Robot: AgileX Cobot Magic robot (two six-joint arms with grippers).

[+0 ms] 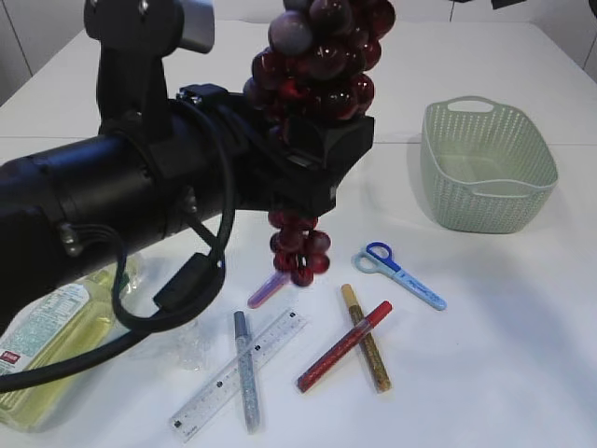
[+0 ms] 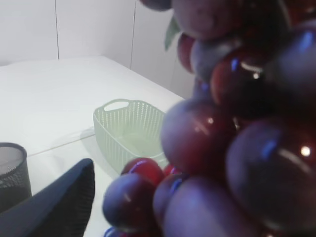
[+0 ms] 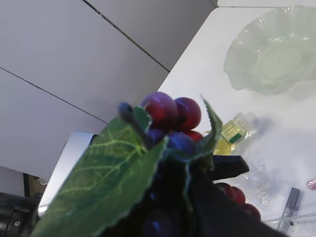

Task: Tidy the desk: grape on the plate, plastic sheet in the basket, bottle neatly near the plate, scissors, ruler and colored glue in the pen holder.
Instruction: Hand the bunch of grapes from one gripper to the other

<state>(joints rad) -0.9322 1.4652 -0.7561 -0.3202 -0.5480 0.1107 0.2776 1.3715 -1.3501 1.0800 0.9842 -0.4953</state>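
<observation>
- The bunch of dark red grapes (image 1: 317, 56) hangs in the air above the white table (image 1: 504, 355), over the scattered stationery; its lower tip dangles just above a purple glue pen (image 1: 268, 289).
- The left gripper (image 1: 312, 154) is around the bunch's middle, the jaws standing wide open, not yet gripping the fruit.
- In the left wrist view the grapes (image 2: 232, 143) fill most of the frame, with one dark finger (image 2: 59, 207) beside them.
- The right gripper is hidden behind a green leaf (image 3: 106, 182) at the top of the bunch; I cannot tell whether it grips anything.
- Below lie a clear ruler (image 1: 238, 373), a silver glue pen (image 1: 245, 369), a red glue pen (image 1: 343, 346), a gold glue pen (image 1: 366, 338) and blue scissors (image 1: 399, 274).
- A bottle of yellow liquid (image 1: 51, 341) lies at the left edge, crumpled clear plastic sheet (image 1: 191, 347) beside it.
- A green basket (image 1: 485, 163) stands to the right, apart from the rest.
- The glass plate (image 3: 274, 49) and a black mesh pen holder (image 2: 12, 170) show only in the wrist views.
</observation>
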